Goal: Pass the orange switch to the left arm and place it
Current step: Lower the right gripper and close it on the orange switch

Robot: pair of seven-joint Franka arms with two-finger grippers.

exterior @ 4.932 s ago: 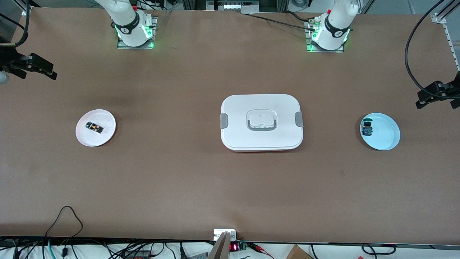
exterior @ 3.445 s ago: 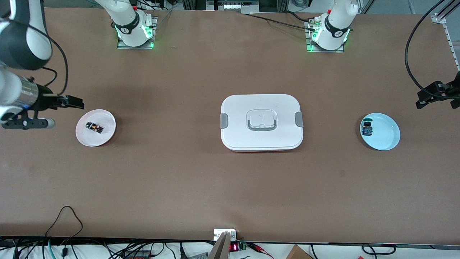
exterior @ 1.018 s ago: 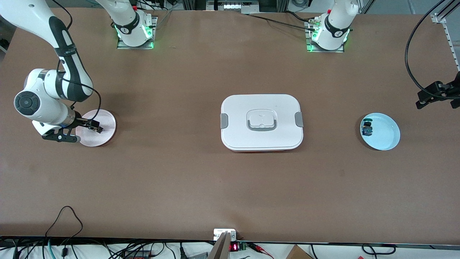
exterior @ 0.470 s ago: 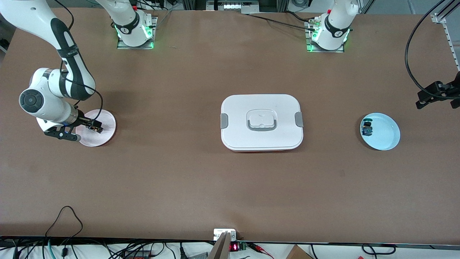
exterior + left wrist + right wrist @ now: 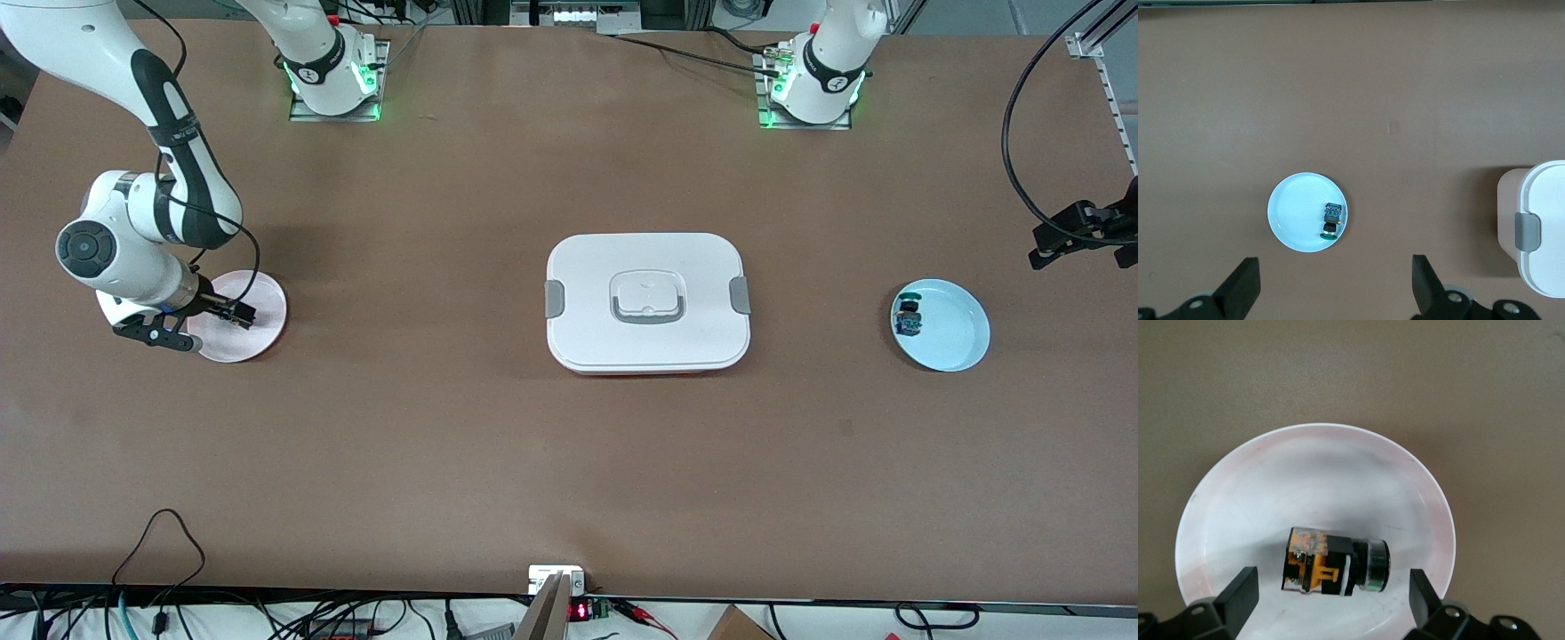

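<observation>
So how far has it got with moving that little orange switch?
Barely started. The right gripper is low over the pink plate, its fingers open on either side of the orange switch, which lies on the plate ungripped. The left gripper waits, open, high over the blue plate. Left to do: grasp, lift, pass between the arms and get past the box without touching it.

Front camera: high, facing robot bases along frame top, whole table (image 5: 569, 462) visible. Left wrist camera: looks straight down from well above blue plate (image 5: 1288, 213), box (image 5: 1545, 227) edge at frame right. Right wrist camera: close above pink plate (image 5: 1225, 493). Both plates also in front view.
</observation>
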